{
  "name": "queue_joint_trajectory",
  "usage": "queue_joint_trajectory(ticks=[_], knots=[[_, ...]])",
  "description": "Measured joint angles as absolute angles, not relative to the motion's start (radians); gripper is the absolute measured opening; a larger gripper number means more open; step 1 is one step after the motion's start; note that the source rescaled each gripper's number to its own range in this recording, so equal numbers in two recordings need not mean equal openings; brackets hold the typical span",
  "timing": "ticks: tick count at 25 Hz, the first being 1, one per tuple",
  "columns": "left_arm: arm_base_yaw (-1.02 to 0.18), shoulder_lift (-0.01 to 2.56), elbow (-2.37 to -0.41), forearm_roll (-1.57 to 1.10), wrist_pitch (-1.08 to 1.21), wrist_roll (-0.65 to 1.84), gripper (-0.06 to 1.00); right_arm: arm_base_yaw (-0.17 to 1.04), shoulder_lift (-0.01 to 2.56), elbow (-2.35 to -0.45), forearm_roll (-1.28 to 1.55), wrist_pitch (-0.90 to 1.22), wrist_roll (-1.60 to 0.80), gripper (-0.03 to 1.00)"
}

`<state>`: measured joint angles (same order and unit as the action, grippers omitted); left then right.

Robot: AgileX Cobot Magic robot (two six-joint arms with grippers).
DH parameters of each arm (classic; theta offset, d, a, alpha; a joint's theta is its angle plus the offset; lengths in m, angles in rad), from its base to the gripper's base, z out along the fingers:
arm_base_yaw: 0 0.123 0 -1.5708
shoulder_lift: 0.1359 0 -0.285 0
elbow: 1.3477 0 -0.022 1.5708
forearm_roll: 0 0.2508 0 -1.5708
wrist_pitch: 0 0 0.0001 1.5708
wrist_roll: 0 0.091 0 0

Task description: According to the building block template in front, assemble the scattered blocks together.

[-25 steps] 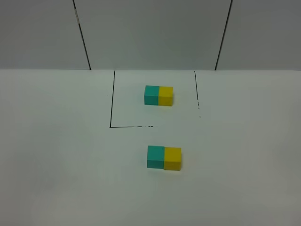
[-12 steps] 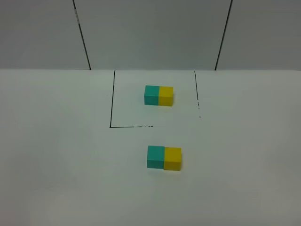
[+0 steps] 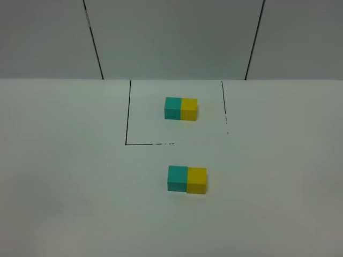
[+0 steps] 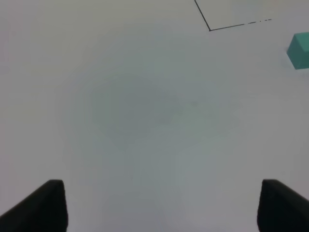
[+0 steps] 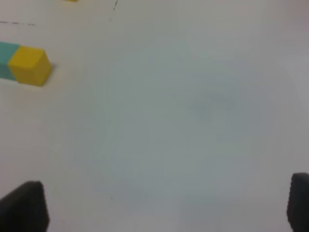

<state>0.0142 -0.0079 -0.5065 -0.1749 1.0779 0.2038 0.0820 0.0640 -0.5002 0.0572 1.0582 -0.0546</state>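
nothing has moved since the earlier frames: both block pairs lie in the same places on the white table, and no arm enters the high view.

the table is the largest thing, plain white, with grey wall panels behind it. on the far half a black outline marks a rectangle, partly broken along its near and right sides. inside this outline sits the template pair: a teal cube on the left and a yellow cube on the right, touching side by side.

nearer to the camera, outside the outline, is the assembled pair: the teal block on the left and the yellow block on the right, with their faces touching. both are plain cubes and stand flat on the table. the yellow one sits a little nearer to the camera than the teal one (so the pair is not perfectly in line).

the left gripper is released, its two dark fingertips wide apart at the edges of its wrist view, holding nothing and touching nothing; only bare table lies between them. the teal block is seen far from it, at the picture edge, beside a corner of the outline.

the right gripper is also spread wide and empty, its fingertips over bare table. the yellow block with a strip of teal behind it lies well apart from it.
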Motion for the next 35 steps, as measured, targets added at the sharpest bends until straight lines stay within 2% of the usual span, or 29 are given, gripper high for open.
queue_joint_trajectory(ticks=[11, 35], knots=[[0.014, -0.008, -0.506, -0.175, 1.078, 0.204, 0.75, 0.16, -0.007, -0.5, 0.059, 1.057, -0.053, 1.0], [0.014, -0.008, -0.506, -0.175, 1.078, 0.204, 0.75, 0.162, -0.007, -0.5, 0.056, 1.057, -0.04, 1.0]])
